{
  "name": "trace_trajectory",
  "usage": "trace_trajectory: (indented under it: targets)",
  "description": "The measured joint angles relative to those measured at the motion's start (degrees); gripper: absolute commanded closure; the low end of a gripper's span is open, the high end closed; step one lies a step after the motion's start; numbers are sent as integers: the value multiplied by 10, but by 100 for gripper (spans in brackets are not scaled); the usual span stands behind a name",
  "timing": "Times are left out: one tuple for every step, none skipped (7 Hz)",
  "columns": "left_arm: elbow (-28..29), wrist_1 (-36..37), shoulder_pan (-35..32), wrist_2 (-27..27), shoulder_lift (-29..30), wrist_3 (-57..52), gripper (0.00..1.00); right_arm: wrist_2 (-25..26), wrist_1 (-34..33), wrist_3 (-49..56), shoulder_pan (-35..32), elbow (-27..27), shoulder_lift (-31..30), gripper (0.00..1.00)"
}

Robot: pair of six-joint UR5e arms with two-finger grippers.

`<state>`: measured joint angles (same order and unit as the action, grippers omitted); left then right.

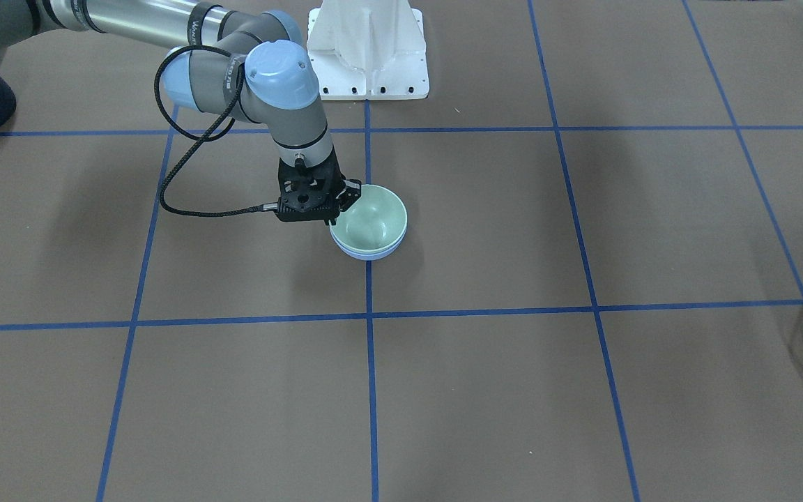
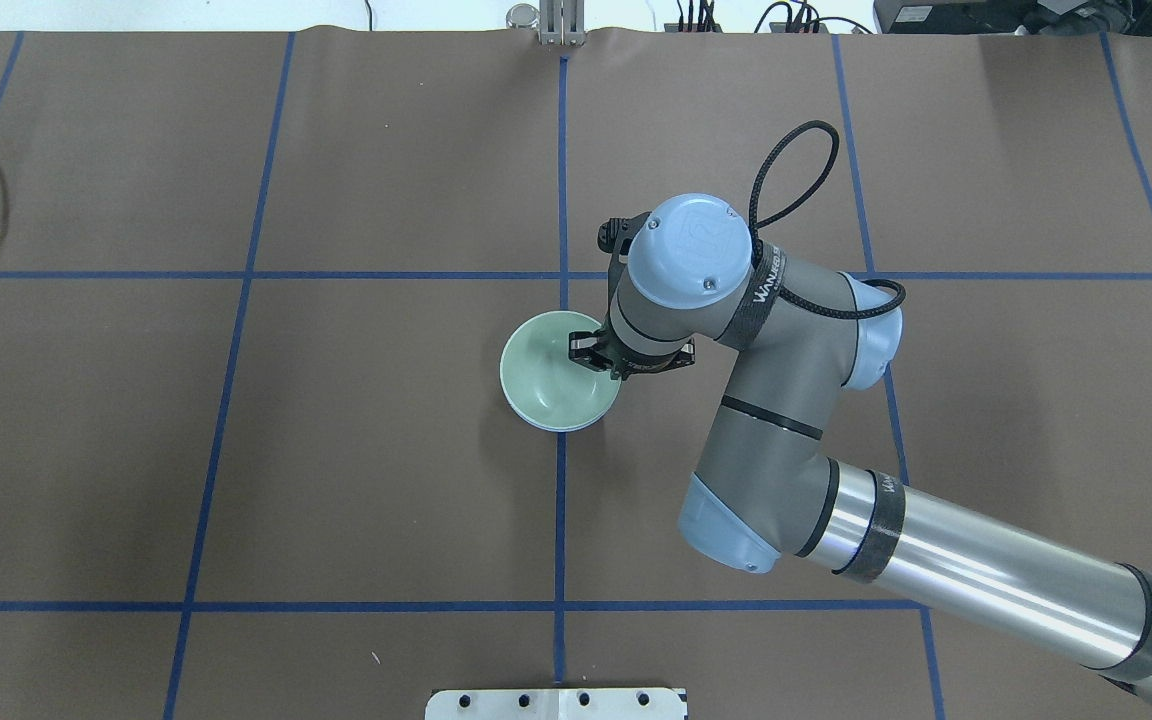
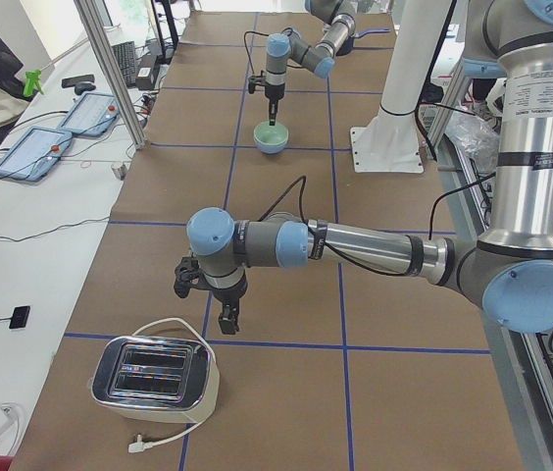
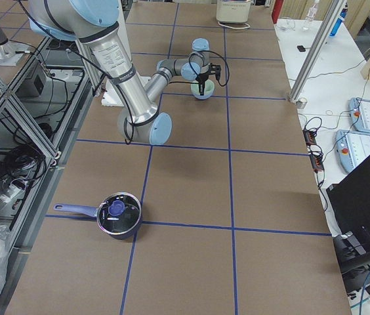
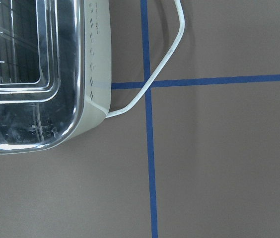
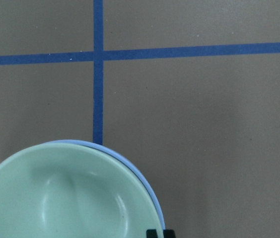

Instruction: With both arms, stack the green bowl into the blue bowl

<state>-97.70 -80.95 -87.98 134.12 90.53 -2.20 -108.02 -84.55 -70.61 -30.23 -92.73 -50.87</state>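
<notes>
The green bowl sits nested inside the blue bowl at the table's middle. Only a thin blue rim shows under it, also in the right wrist view. My right gripper points down at the green bowl's rim on the robot's right side. Its jaws stand close together on the rim, and a black tip shows at the rim in the right wrist view. My left gripper hangs far off near a toaster, and it is wide open.
A chrome toaster with a white cord stands at the table's left end. A dark pot with a blue lid knob stands at the right end. A white pedestal stands at the robot's side, behind the bowls.
</notes>
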Motion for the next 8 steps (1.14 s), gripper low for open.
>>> trace_trajectory:
  targets:
    - [0,0,0,0,0,0,2,0,0,0,1,0,0,100]
    - [0,0,0,0,0,0,2,0,0,1,1,0,0,100]
    - [0,0,0,0,0,0,2,0,2,2,1,0,-1,73]
    - [0,0,0,-1,0,0,2,1,10,2,1,0,-2,1]
    - [1,0,0,-1,0,0,2,3,21,2,0,0,-5,0]
    - [1,0,0,-1,0,0,2,10,28,1,-3,-2,-8,0]
    - [1,0,0,0,0,1,2,11,28,4,-17,-4,-8,0]
    - [0,0,0,2,0,4,2,-9,26,18,-50,-8,-9,0]
